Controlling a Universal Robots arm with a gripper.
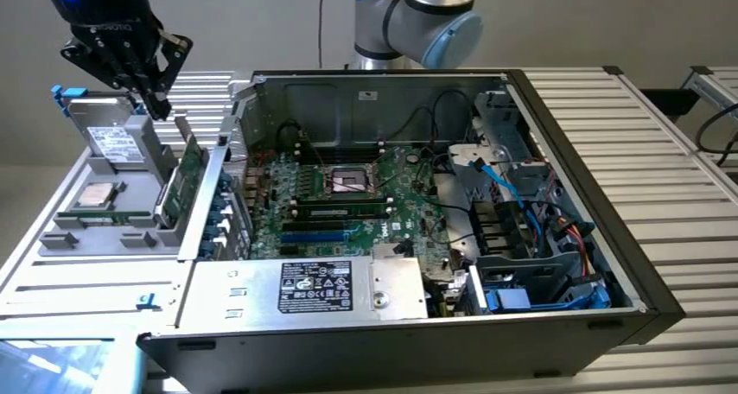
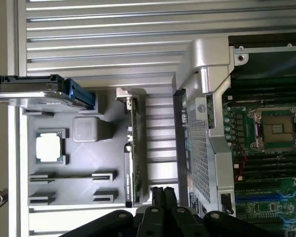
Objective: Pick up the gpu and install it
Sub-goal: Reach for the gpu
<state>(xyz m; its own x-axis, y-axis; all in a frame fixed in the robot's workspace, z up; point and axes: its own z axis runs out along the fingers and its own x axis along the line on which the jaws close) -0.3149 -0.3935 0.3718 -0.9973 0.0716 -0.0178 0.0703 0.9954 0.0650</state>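
Note:
The gpu (image 1: 189, 180) is a green card standing on edge in a slot of the grey holder tray (image 1: 69, 238), just outside the computer case's wall on the exterior view's left. In the wrist view the gpu (image 2: 133, 158) shows edge-on, with its silver bracket (image 2: 124, 97) at one end. My black gripper (image 1: 155, 109) hangs a short way above the card's far end, shut and holding nothing. Its fingertips (image 2: 163, 193) sit close above the card without touching it.
The open computer case (image 1: 554, 238) holds the motherboard (image 1: 398, 195), its CPU socket (image 1: 349, 180) and a blue slot (image 1: 311, 237). The tray also carries a CPU chip (image 2: 49, 147) and a hard drive (image 1: 116, 139). The case's metal wall (image 2: 202, 148) stands right beside the card.

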